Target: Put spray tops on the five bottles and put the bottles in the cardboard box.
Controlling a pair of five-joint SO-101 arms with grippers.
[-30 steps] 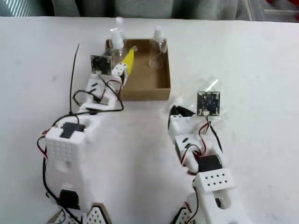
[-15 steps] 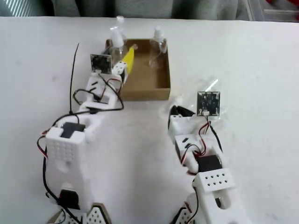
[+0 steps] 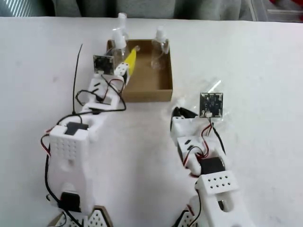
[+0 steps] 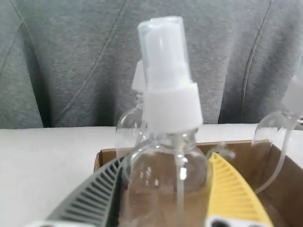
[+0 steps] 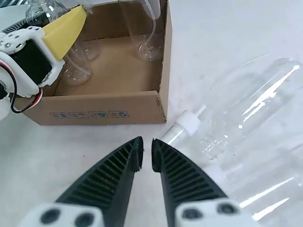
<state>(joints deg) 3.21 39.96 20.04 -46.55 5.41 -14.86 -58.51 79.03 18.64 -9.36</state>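
Clear plastic bottle with white spray top (image 4: 166,106): clamped upright between grey and yellow fingers of left gripper (image 4: 165,163), inside 10 o'clock corner of open brown cardboard box (image 3: 147,89). Second capped clear bottle (image 3: 160,47): stood upright at box's 1 o'clock corner. Right gripper (image 5: 147,150): fingers nearly together, nothing between them, low over white table (image 3: 246,56) at 5 o'clock of box. Further clear bottles (image 5: 246,104): found lying on sides just beside right gripper.
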